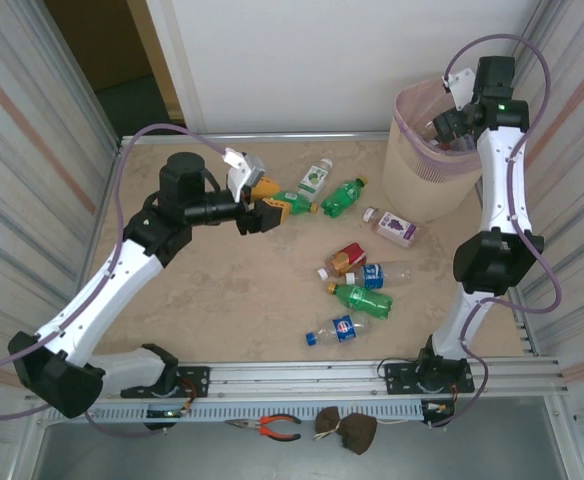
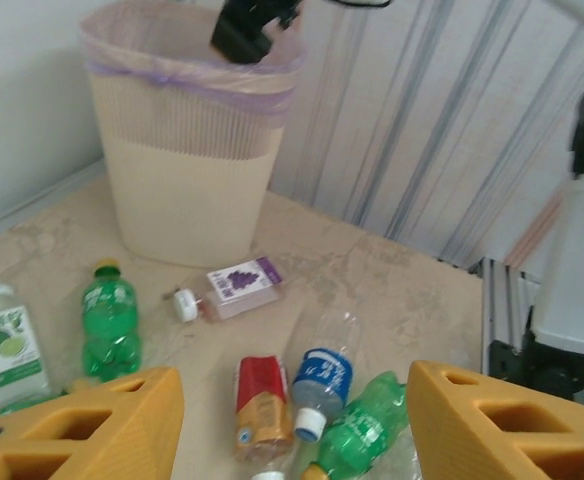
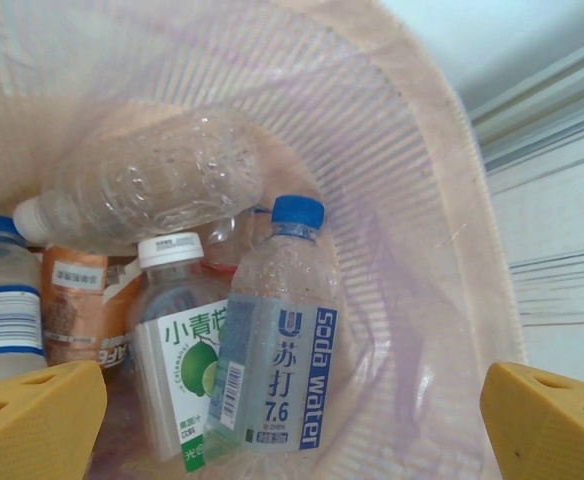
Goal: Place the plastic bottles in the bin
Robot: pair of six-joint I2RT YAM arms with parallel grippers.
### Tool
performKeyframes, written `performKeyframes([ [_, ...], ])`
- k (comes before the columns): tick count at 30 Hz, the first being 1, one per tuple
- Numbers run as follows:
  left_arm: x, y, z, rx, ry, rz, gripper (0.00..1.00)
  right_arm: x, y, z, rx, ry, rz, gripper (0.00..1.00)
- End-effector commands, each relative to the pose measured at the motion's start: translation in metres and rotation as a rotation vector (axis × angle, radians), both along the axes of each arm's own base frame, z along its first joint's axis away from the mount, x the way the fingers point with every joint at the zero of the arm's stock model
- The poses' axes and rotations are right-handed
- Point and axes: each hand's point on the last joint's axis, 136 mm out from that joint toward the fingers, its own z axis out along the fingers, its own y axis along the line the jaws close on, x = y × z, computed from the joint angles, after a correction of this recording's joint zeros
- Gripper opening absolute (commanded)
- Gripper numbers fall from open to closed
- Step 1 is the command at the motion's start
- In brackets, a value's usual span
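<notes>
One arm (image 1: pixel 499 190) stretches over the bin (image 1: pixel 412 180)
Right gripper (image 1: pixel 452 125) hangs spread wide above bottles (image 3: pixel 277 340) inside (one clear, blue-capped); left gripper (image 1: pixel 271 200) apart, empty, near bottles (image 1: pixel 364 298) on table (image 1: pixel 222 290).

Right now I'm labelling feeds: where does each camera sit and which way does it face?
Top external: above and behind the bases, looking down on the table; left arm and right arm show.
Left wrist: on the left arm, facing across the table to the bin; left gripper at bottom.
Right wrist: over the bin, looking down at bottles inside; right gripper at bottom.
Shared: top and left wrist both show the purple-label bottle.
</notes>
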Motion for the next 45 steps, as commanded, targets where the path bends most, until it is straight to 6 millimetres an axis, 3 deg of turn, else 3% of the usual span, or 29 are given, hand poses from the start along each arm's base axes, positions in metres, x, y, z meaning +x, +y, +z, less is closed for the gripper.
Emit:
performKeyframes([
  [1,0.011,0.008,-0.005,0.048,-0.007,-0.007,0.61,-0.021,0.014,0.025,0.013,-0.031,0.015,0.95],
  [9,0.042,0.019,-0.021,0.041,0.08,0.047,0.59,-0.037,0.08,0.03,0.073,-0.046,0.193,0.94],
  [16,0.05,0.023,-0.03,0.027,0.142,0.099,0.58,-0.043,0.162,0.005,0.154,-0.009,0.421,0.92],
  [23,0.04,0.031,-0.031,0.001,0.159,0.135,0.59,-0.046,0.233,-0.028,0.28,0.04,0.596,0.86],
  [25,0.036,0.034,-0.032,-0.003,0.163,0.15,0.59,-0.048,0.249,-0.055,0.305,0.105,0.623,0.83],
  [31,0.025,0.043,-0.034,-0.013,0.175,0.181,0.59,-0.048,0.288,-0.107,0.289,0.229,0.711,0.78],
  [45,0.006,0.058,-0.034,-0.02,0.168,0.234,0.6,-0.035,0.328,-0.214,0.124,0.503,0.776,0.71],
])
